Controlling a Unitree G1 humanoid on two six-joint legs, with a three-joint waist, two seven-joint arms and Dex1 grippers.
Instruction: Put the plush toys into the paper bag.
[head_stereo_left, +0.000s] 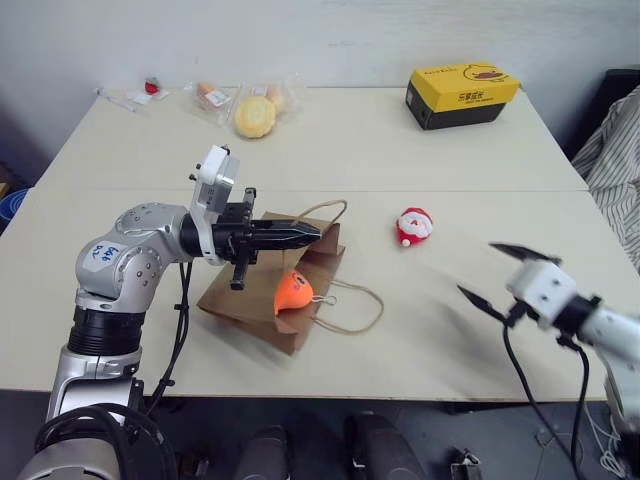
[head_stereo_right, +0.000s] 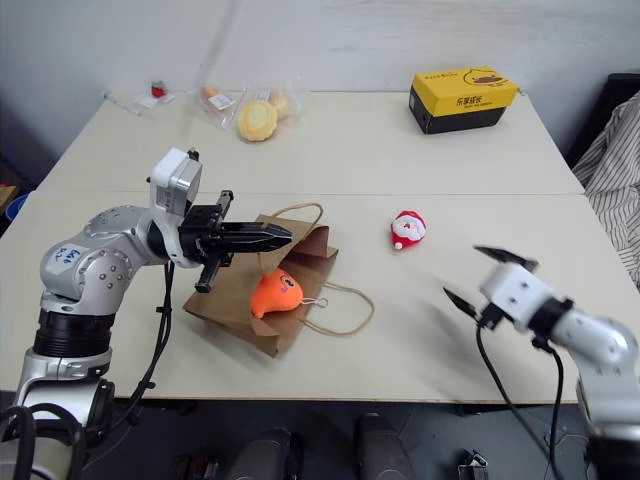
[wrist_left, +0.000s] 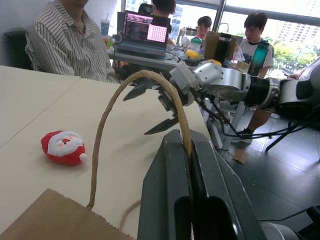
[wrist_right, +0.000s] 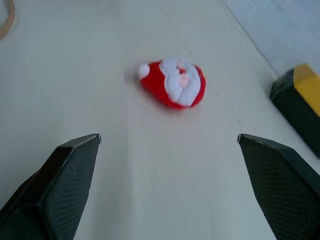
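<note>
In the head views, the brown paper bag (head_stereo_left: 262, 290) is held up by its upper handle, its open end turned toward the middle of the table. The left gripper (head_stereo_left: 312, 234) points level across the bag, with the fingers pressed together on the upper twisted handle (head_stereo_left: 322, 210); how the pinch sits is hard to make out from here. The orange fish-like plush toy (head_stereo_left: 293, 293) is at the mouth of the bag, partly lying on the paper (I cannot tell if any part of it is inside). The second handle (head_stereo_left: 352, 308) lies as a loop on the table. The red-and-white Santa plush toy (head_stereo_left: 413, 226) lies alone, well apart from the bag. The right gripper (head_stereo_left: 492, 277) hovers near the right side of the table, its two fingers spread wide and empty. At the far edge stand a yellow-and-black box (head_stereo_left: 462, 95) and a wrapped yellow bun (head_stereo_left: 254, 115).

In the left wrist view, the tan handle (wrist_left: 135, 120) arches up from the bag's edge and goes between the closed fingers (wrist_left: 195, 200), so the pinch is clear here. The Santa lies beside on the table (wrist_left: 63, 147), and the open right gripper (wrist_left: 152, 110) is seen behind. Some persons sit in the background, partly cut off.

In the right wrist view, the Santa (wrist_right: 173, 83) lies ahead of the wide open fingers (wrist_right: 70, 165), not touching them. The box (wrist_right: 299, 107) is cut by the edge.
</note>
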